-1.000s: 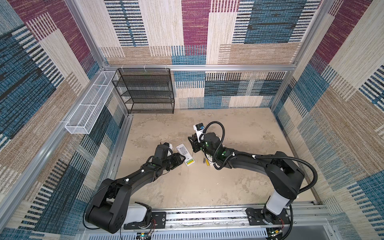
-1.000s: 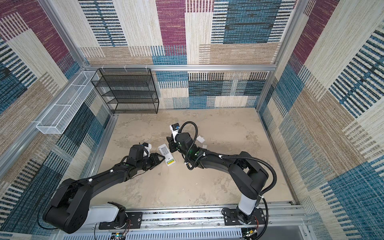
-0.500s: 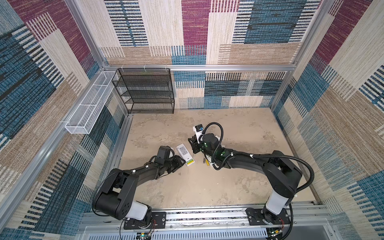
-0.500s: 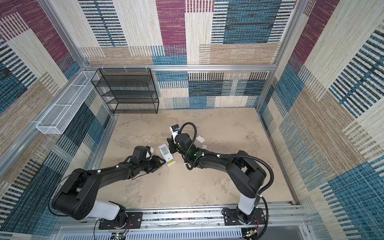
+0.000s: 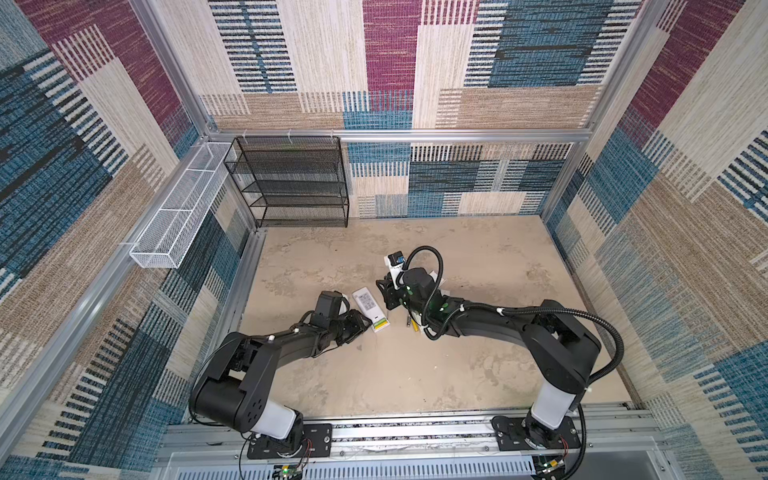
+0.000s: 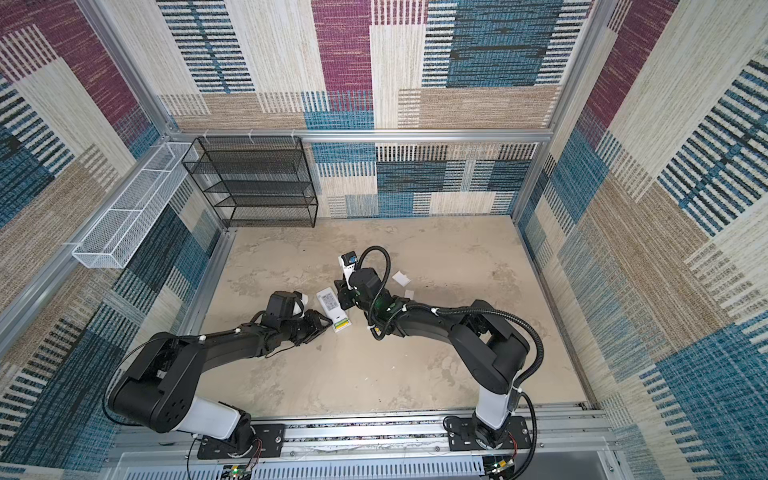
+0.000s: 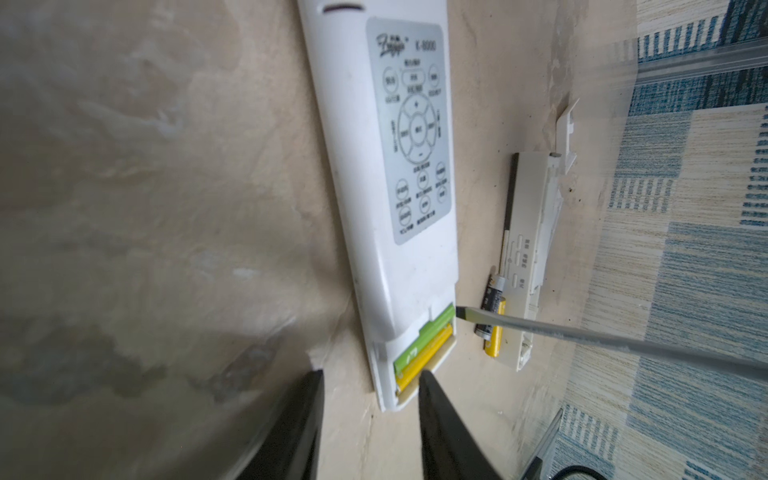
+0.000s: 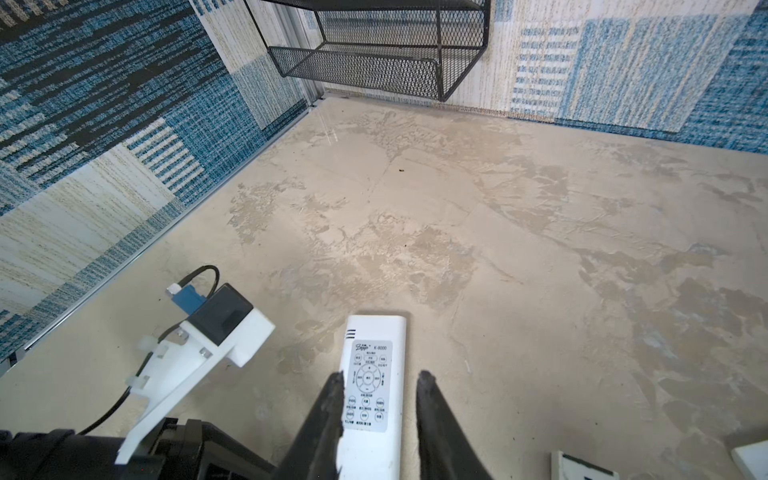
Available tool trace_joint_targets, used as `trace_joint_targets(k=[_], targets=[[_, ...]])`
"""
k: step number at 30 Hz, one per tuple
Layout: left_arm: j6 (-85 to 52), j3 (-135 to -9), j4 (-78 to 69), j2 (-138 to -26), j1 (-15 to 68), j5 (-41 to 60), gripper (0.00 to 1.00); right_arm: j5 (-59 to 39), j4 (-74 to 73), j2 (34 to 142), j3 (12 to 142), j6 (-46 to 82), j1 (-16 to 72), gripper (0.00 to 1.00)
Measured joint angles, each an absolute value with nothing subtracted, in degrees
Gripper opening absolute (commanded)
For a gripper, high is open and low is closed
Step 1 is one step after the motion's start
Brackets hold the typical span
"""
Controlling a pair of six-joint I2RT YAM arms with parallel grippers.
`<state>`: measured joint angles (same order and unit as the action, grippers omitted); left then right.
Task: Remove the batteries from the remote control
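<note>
just ahead of left jaws, batteries [image 7: 420,344] in open remote [image 7: 365,174] end

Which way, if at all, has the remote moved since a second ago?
No. The remote still lies at the same spot and angle relative to the black shelf.

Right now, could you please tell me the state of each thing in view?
Remote control: buttons up, battery end open.
Green and yellow batteries: seated in the remote.
Loose batteries: lying on the table.
Screwdriver: tip at the remote's open end.
Left gripper: fingers apart, empty.
Right gripper: holding the screwdriver.
</note>
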<state>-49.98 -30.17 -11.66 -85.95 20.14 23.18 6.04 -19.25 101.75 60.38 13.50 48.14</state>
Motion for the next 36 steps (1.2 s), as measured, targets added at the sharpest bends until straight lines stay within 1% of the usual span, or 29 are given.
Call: trace_joint_targets(k=[28, 31, 36], targets=[[-50.92, -29.82, -12.82, -86.56, 20.14, 24.16, 0.37, 5.76, -19.62, 102.83, 61.47, 13.93, 48.14, 0.0], [-51.13, -29.67, -13.87, -87.07, 20.16, 24.36, 0.36, 5.56, -19.62, 102.85, 61.47, 13.93, 48.14, 0.0], [-52.71, -29.02, -16.56, -88.07, 20.82, 24.29, 0.28, 5.54, -20.08, 103.02, 61.32, 14.81, 48.05, 0.0]])
